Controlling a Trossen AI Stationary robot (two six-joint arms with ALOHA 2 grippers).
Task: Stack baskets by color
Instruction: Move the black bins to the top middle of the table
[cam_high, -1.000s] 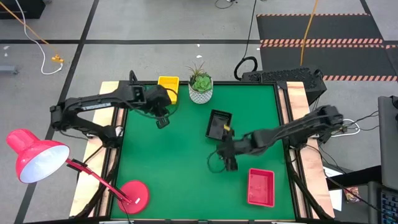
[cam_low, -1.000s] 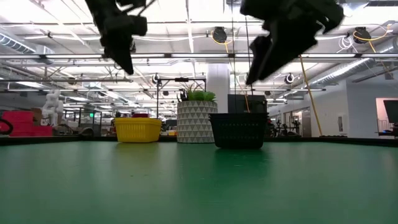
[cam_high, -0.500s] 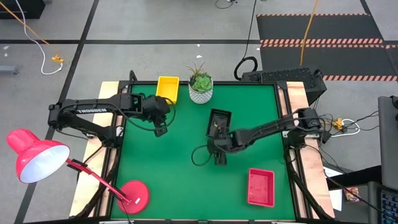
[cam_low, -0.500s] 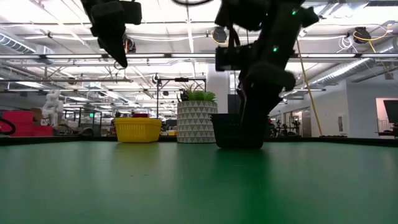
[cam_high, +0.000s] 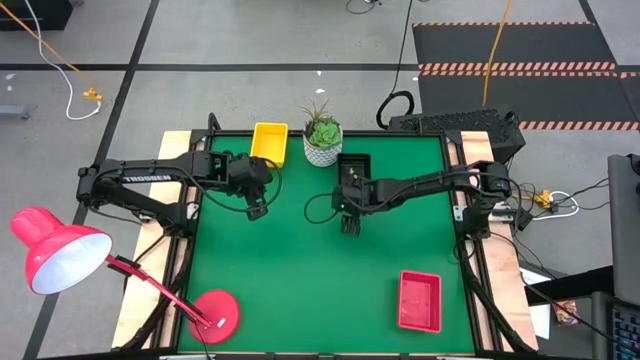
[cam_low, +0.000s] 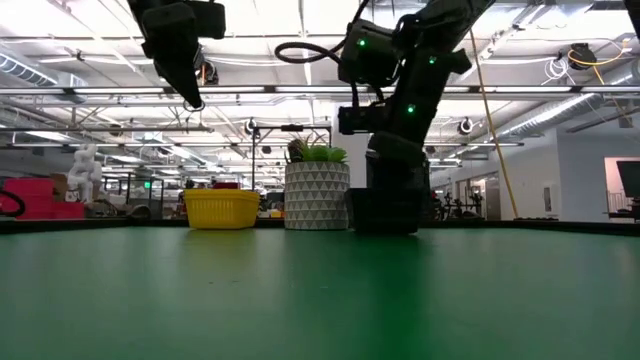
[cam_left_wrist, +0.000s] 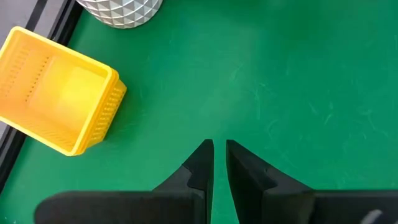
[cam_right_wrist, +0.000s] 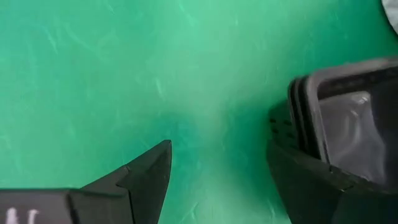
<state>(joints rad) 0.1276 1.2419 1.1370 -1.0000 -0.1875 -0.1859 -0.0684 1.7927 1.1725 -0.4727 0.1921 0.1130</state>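
While the left gripper (cam_high: 259, 209) hovers with fingers pinched together and empty, a yellow mesh basket (cam_high: 270, 142) sits at the far edge beside a white ribbed pot (cam_high: 322, 150). Rightward, the right gripper (cam_high: 349, 222), fingers spread, is beside the stacked black baskets' (cam_high: 352, 165) wall; a red basket (cam_high: 419, 300) lies near-right.

Open green worktop (cam_high: 280, 290) fills the middle and near half, giving free passage. Along the far edge stand a yellow basket (cam_high: 270, 142), a plant pot (cam_high: 322, 143) and a black basket (cam_high: 352, 170), with narrow gaps between them. The right arm (cam_high: 420, 187) stretches across the right far part, its end effector (cam_high: 348, 222) at the black basket. The red basket (cam_high: 419, 300) and the lamp base (cam_high: 214, 315) occupy the near corners.
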